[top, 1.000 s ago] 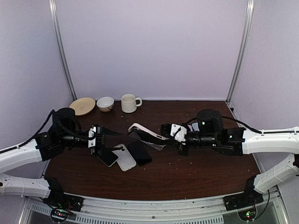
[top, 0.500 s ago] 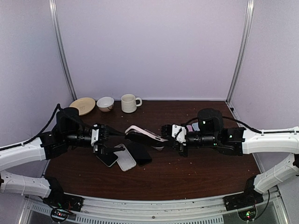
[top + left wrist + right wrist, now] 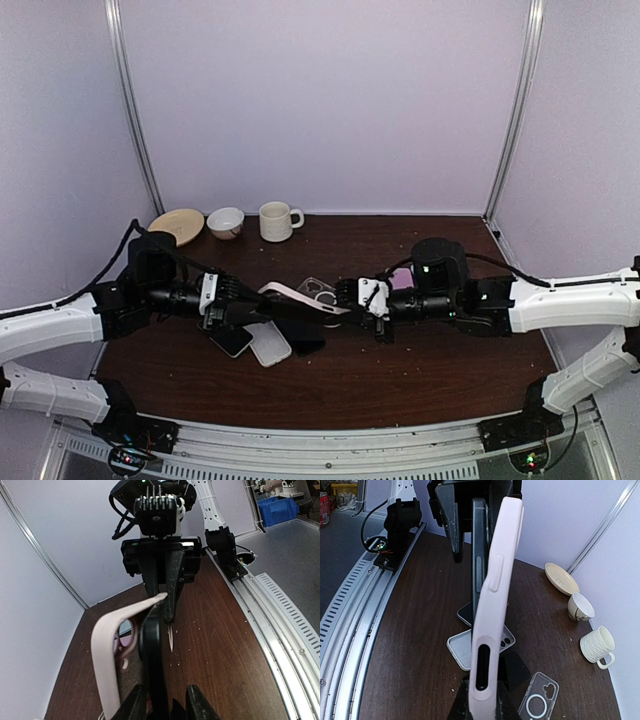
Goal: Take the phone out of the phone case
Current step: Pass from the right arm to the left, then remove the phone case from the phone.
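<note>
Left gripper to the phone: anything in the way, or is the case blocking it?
Nothing visible. The left gripper straddles the phone at its near end; the pink case bows away to one side there, outside the fingers. The right gripper pinches its far end. The left hasn't clamped yet; it's still closing.

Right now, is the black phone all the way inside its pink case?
Partly out. At the left gripper's end the black phone stands apart from the pink case, a gap between them; near the right gripper they come together.
</note>
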